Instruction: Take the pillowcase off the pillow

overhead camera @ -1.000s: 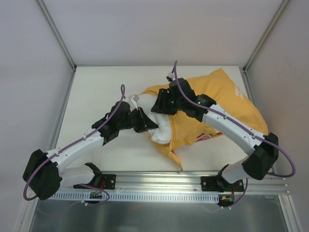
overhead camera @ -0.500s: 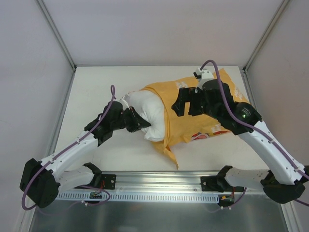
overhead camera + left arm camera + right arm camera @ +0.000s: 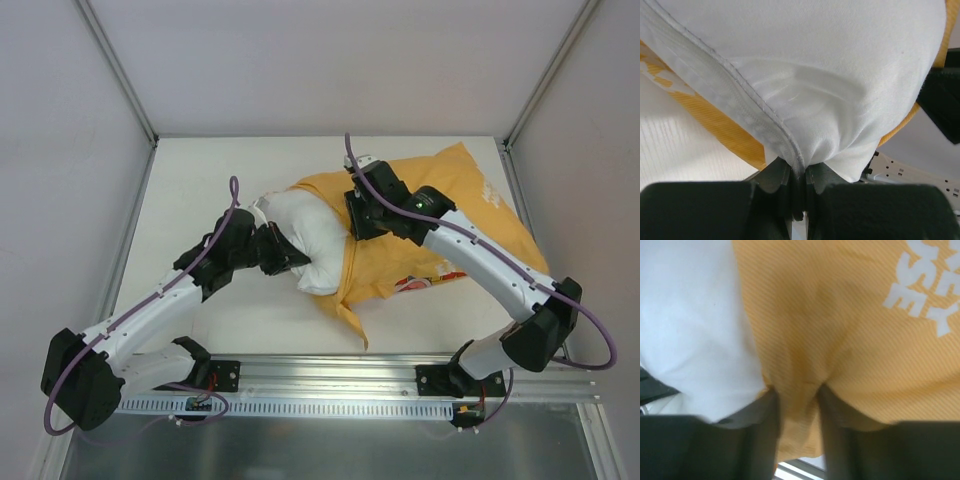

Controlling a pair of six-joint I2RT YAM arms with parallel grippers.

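My left pincer [image 3: 300, 260] is clenched on the pillow [image 3: 305, 230]. In my left wrist view its jaws are pressed together on a pinch of white fabric right beside a stitched seam [image 3: 740, 107], with the pillow bulging out above them. My right pincer [image 3: 352, 230] is closing on the pillowcase [image 3: 460, 215]. In my right wrist view a fold of the orange cloth is bunched between my two fingers [image 3: 767, 425], just beside the line where the orange ends and the white begins.

The pillow lies near the middle of the surface [image 3: 200, 180]. Its bare white end pokes out of the pillowcase's open mouth toward the left edge, and the rest is hidden inside the cover. The pillowcase spreads from the middle of the surface toward the right edge and the far right corner, lying slack and wrinkled there. A narrow tail of its hem [image 3: 352, 318] trails toward the near edge. White lettering [image 3: 925, 295] shows on the orange cloth close to my right pincer, and a small patch of red and white print [image 3: 420, 282] shows along the cover's near side. My two pincers sit close together on either side of the cover's mouth, the left on white and the right on orange.
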